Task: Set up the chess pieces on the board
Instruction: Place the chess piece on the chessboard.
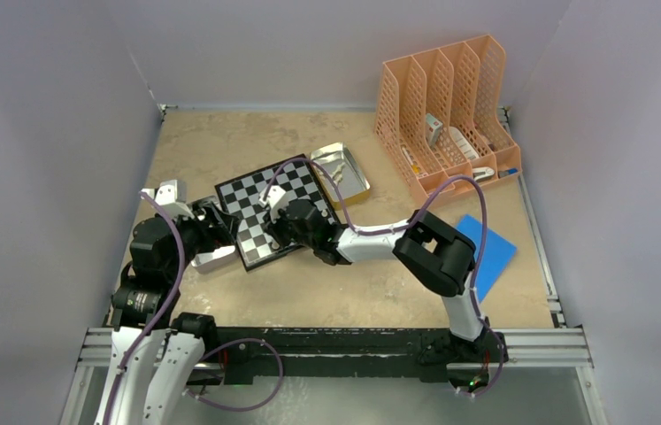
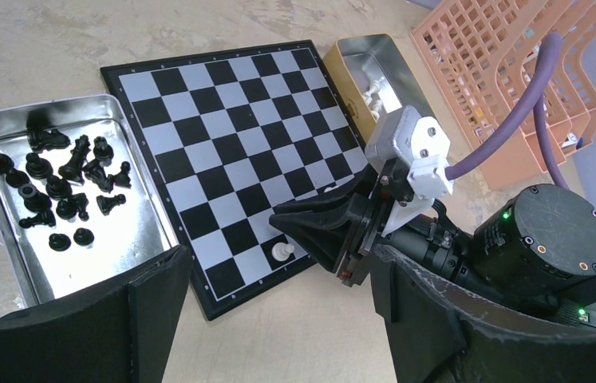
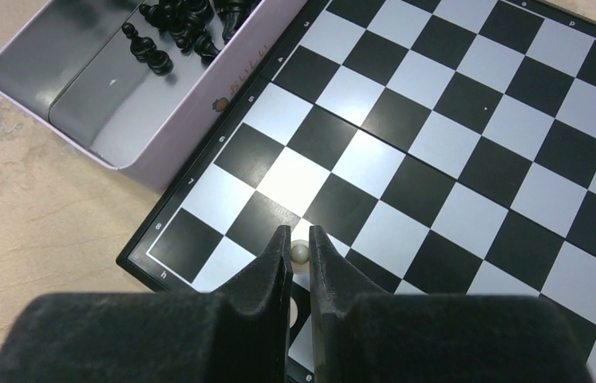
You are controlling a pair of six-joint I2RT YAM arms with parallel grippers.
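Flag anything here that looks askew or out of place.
The board sits rotated, its edges skewed to those of the table. The black pieces lie jumbled, several toppled, in the metal tray beside it. One pale piece is pinched in the right gripper, and at least one more is on the board. Nothing looks damaged.

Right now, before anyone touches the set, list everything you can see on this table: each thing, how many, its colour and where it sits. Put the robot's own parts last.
board: one, black and white checks, mid-table, set at an angle.
pale pawns: at least two, whitish, near the board's near edge.
black pieces: over a dozen, black, in the left tray.
left tray: one, shiny metal, against the board's left side.
far tray: one, metal with a gold wall, at the board's far right.
pale pieces: a few, count unclear, in the far tray.
file rack: one, orange, back right corner, small items inside.
blue sheet: one, right side.
table: one, tan.
left hand: open, above the board's left edge.
right hand: closed around a pale pawn.
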